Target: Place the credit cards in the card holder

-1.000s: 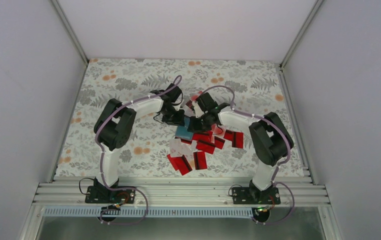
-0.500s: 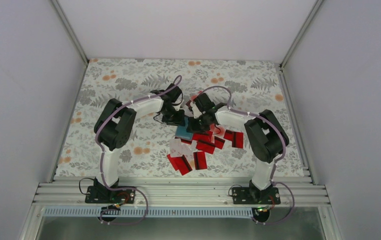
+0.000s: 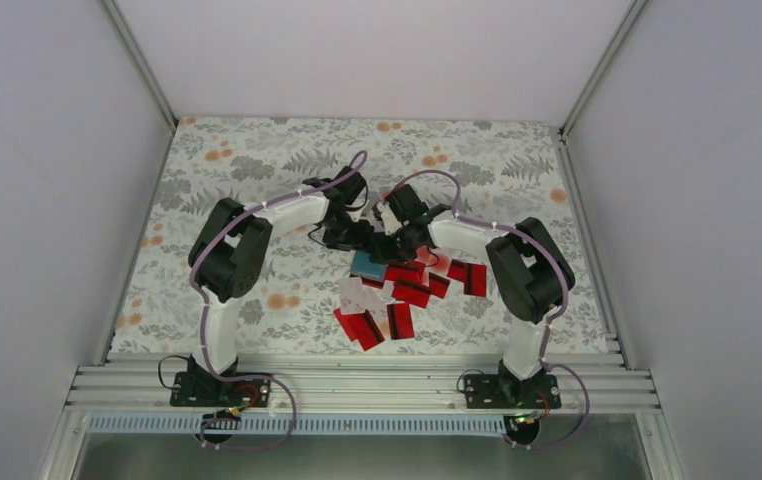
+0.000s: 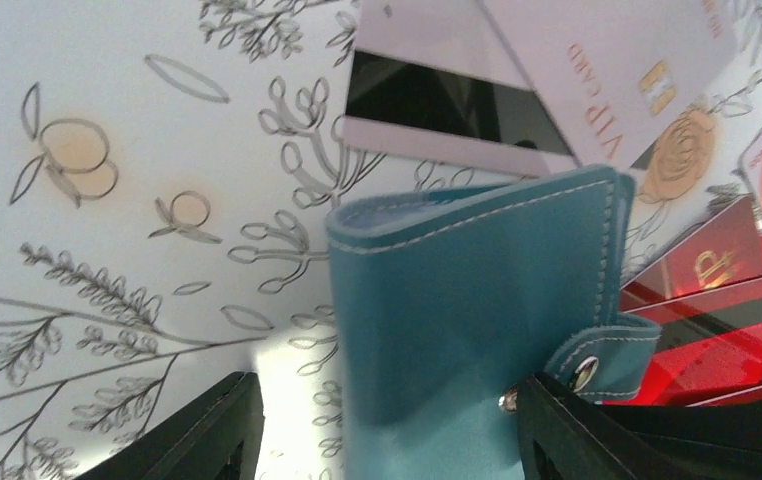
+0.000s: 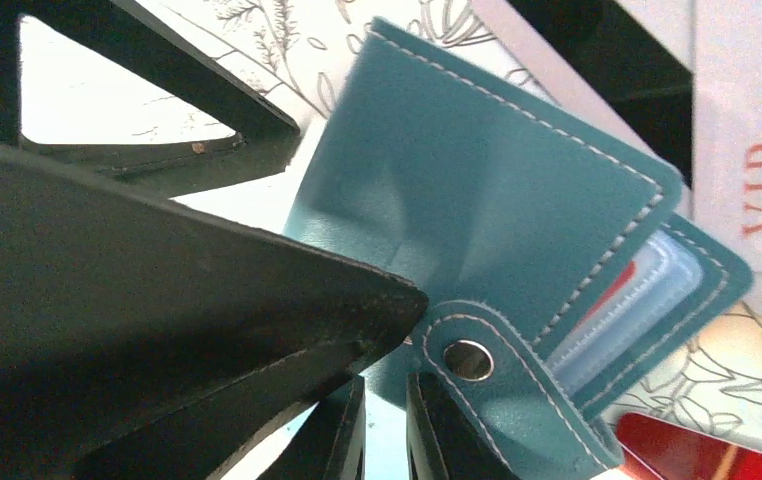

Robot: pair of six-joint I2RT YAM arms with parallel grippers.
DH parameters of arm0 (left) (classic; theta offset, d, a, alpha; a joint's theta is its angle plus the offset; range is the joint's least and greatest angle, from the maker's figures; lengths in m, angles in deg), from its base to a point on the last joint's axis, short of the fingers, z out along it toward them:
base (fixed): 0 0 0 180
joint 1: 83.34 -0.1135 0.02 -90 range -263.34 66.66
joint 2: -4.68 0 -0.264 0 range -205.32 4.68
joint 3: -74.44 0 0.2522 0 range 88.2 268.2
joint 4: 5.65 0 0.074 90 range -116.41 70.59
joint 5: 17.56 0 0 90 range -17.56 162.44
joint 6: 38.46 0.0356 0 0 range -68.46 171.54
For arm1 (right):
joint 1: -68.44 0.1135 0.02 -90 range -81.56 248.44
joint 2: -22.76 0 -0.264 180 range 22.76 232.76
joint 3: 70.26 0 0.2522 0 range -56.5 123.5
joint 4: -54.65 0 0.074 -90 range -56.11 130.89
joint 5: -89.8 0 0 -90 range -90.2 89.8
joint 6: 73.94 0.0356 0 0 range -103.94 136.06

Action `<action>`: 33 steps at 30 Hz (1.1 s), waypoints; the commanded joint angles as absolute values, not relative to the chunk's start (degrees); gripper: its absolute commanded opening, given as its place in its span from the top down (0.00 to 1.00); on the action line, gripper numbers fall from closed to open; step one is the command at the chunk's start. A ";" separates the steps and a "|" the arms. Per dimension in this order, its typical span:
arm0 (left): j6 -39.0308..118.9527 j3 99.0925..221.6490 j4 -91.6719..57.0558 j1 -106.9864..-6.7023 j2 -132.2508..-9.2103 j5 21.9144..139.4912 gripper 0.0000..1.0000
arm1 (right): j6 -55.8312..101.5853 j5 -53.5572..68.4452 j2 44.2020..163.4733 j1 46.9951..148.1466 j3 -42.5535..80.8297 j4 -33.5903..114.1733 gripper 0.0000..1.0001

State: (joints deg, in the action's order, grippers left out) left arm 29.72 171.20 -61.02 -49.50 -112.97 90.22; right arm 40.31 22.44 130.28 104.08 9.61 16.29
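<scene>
Holder (image 3: 365, 266) lies flat about mid-table, closed side up, mouth slightly agape. Its strap (image 5: 502, 395) hangs loose and the snap (image 5: 468, 359) is unfastened. Clear sleeves (image 5: 629, 300) show inside, with a hint of red in them; can't tell if that is a card.

Left gripper (image 3: 352, 236) sits at the holder's far-left side. In the left wrist view its jaws are spread and straddle the holder, with a gap on one side, so it looks unclamped.

Right gripper (image 3: 397, 247) is at the holder's right edge, right by the strap. Its jaws are nearly together there; can't tell whether the strap is pinched or they are just beside it.

Cards (image 3: 412, 290) are scattered loose from the holder toward the near edge and the right. Most are red with a black stripe, and a couple of pale ones lie touching or just beside the holder. Neither gripper holds a card. Table (image 3: 257, 160) has a floral print.

Step, as I judge it: opening the holder, with loading not yet begun. The next move needs one gripper to pin the body. The other must lift the cover by the strap side until the sleeves are exposed, without dragging the holder across the card pile. After that, a thin flat card has to be picked up.
</scene>
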 commanded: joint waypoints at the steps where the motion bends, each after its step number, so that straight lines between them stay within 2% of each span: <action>1: 30.53 171.25 -68.13 -50.07 -112.65 87.75 0.36 | 37.66 25.91 127.68 104.45 8.78 20.60 0.87; 9: 31.33 169.13 -67.73 -52.21 -108.70 87.79 0.43 | 35.41 34.07 119.28 101.50 6.09 21.02 0.87; 14: 31.96 168.60 -64.68 -52.96 -109.22 89.86 0.53 | 36.80 29.74 115.76 99.05 4.41 17.88 0.87; 18: 31.73 169.11 -62.83 -53.09 -110.08 92.33 0.58 | 38.41 27.50 117.56 97.85 3.87 16.98 0.87; 33: 31.59 167.80 -59.02 -53.03 -112.44 98.05 0.68 | 39.25 31.03 127.96 97.92 6.14 20.53 0.88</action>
